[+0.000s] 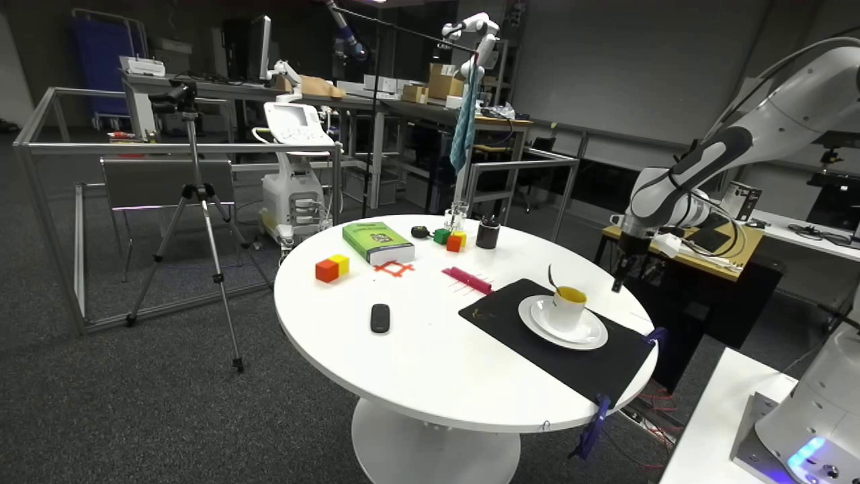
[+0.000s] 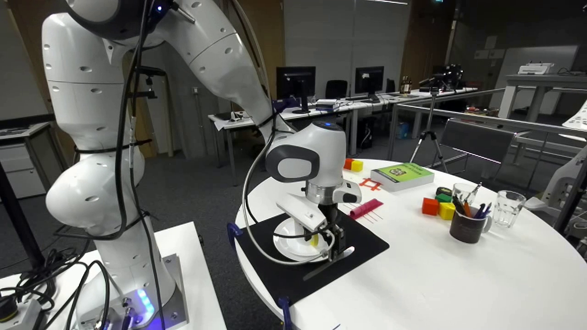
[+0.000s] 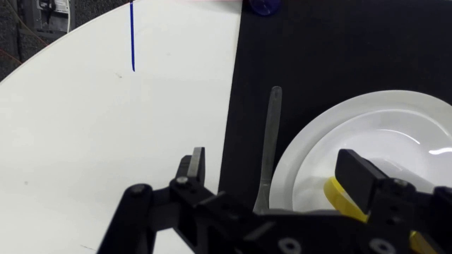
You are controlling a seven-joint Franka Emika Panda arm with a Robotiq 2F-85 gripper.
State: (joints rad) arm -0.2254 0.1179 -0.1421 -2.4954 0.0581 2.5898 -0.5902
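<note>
Spread pincer above a knife

The pincer hangs over the worktop with its two fingers standing wide apart. In the wrist view the knife shows in the gap between them, its handle pointing away from the pincer and its other end disappearing under the pincer's body. It lies flat on a black mat, which covers a part of the white worktop. How high the fingers are over the knife, I cannot say surely from these angles; in an exterior view they cover a part of it.

To one side of the pincer, just beside the knife, is a large plate with a smaller plate upon it. There stands a cup, white outside and yellow inside; in the wrist view one finger overlaps its yellow part. A spoon shows at the cup's rim.

Near the pincer, at the mat's corners, sit blue clamps on the worktop's edge. Further from the pincer, past the mat, are a dark pink roll, a thick green book, coloured cubes, a dark mug with pens inside, and two glasses.
</note>
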